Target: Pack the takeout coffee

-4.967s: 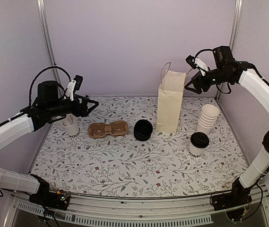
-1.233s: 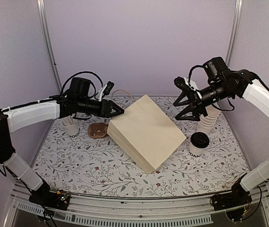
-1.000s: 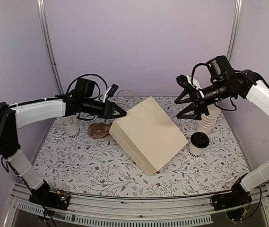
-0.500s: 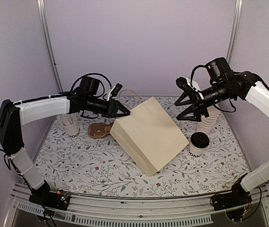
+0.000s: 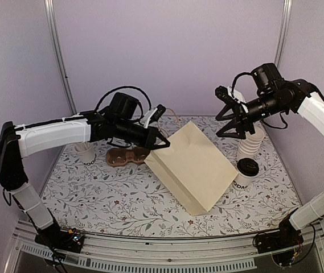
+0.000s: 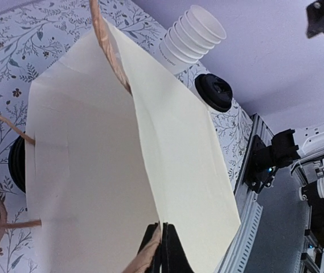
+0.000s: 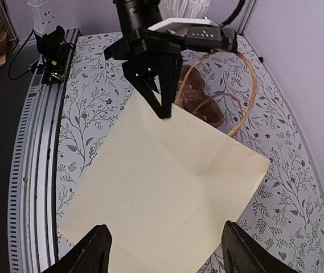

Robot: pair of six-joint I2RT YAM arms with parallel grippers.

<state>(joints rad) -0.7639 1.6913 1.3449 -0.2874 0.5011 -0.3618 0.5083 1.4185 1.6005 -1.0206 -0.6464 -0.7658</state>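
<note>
Treat this as the bag-opening step. Pinch the paper bag at its mouth edge with the left gripper, fingers pressed together on the thin paper beside a twisted handle, and lift only enough to raise that edge off the table. Judge the bag as already parted at the mouth, lying tilted with its bottom toward the near right. Bring in the right gripper, hanging in the air above the bag's far right side with fingers spread wide and holding nothing, and catch the opposite lip of the mouth rather than the side panel. Pull the two lips further apart gently, for fear of creasing such light paper or losing it from the pinch. Mind the takeout coffee, standing upright at the right in front of the stack of plain cups, close against the bag's right edge, hard to tell whether touching. Avoid sweeping the bag sideways into it, at risk of tipping it. Stand the bag upright before reaching for the cup, and leave alone the brown cup carrier lying under the left arm.
</note>
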